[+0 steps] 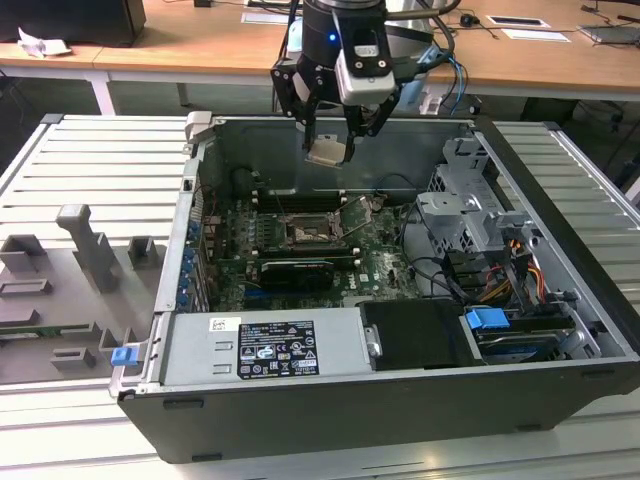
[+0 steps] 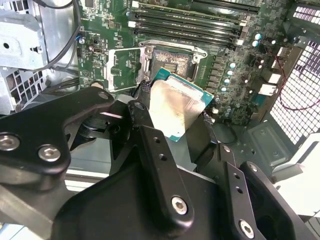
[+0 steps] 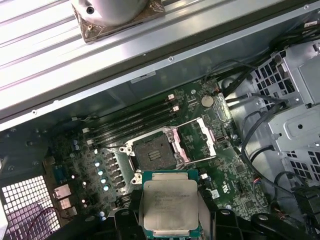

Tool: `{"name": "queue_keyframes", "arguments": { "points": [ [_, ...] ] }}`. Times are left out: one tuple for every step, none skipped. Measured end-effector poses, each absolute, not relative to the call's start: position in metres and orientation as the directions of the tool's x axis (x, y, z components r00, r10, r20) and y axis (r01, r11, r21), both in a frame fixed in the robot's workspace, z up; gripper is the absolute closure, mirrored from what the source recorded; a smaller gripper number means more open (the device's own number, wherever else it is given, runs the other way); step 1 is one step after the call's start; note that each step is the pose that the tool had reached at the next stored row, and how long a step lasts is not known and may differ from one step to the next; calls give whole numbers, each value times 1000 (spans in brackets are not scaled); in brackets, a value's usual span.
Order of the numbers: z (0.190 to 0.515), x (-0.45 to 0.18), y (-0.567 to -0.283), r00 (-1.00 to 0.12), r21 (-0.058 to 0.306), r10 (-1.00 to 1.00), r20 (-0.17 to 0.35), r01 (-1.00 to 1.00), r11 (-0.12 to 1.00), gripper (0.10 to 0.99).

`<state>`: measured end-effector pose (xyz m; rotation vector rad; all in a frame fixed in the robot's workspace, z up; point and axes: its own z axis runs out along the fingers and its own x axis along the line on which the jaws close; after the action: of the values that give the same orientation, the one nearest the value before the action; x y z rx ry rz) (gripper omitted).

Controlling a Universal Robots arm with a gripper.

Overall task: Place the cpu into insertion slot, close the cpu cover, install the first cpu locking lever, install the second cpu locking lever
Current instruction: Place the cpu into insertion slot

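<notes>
My gripper (image 1: 328,150) hangs above the open computer case, shut on the cpu (image 1: 326,151), a flat square chip with a pale metal face. In both wrist views the cpu (image 2: 177,107) (image 3: 170,205) sits between the black fingers (image 2: 150,135), held off the board and apart from the socket. The insertion slot (image 1: 304,232) (image 2: 170,62) (image 3: 155,152) lies uncovered on the green board, dark inside with a grey rim. Beside it the cpu cover (image 2: 122,70) (image 3: 197,137) stands swung open, its square window showing the board.
Long black memory slots (image 3: 135,117) run along the far side of the socket. A metal drive cage (image 1: 470,205) with cables fills the case toward the exterior view's right. The power supply (image 1: 265,345) lies along the front. Grey fixtures (image 1: 85,240) stand on the table outside.
</notes>
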<state>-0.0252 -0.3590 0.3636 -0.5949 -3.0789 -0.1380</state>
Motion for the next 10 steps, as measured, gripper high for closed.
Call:
{"name": "queue_keyframes", "arguments": {
  "points": [
    [364, -25, -359, -927, 86, 374, 19, 374, 923, 557],
    [364, -25, -359, -926, 86, 377, 19, 377, 922, 557],
    [363, -25, -359, -925, 86, 379, 19, 379, 921, 557],
    [363, -25, -359, -924, 86, 382, 19, 383, 920, 557],
    [363, -25, -359, -923, 86, 385, 19, 385, 919, 557],
    [363, -25, -359, -922, 86, 388, 19, 388, 918, 557],
    [363, -25, -359, -920, 86, 390, 19, 391, 917, 557],
    [363, -25, -359, -919, 86, 393, 19, 394, 915, 557],
    [363, -25, -359, -918, 86, 396, 19, 396, 914, 557],
    [363, -25, -359, -916, 86, 400, 19, 400, 912, 557]
  ]
}}
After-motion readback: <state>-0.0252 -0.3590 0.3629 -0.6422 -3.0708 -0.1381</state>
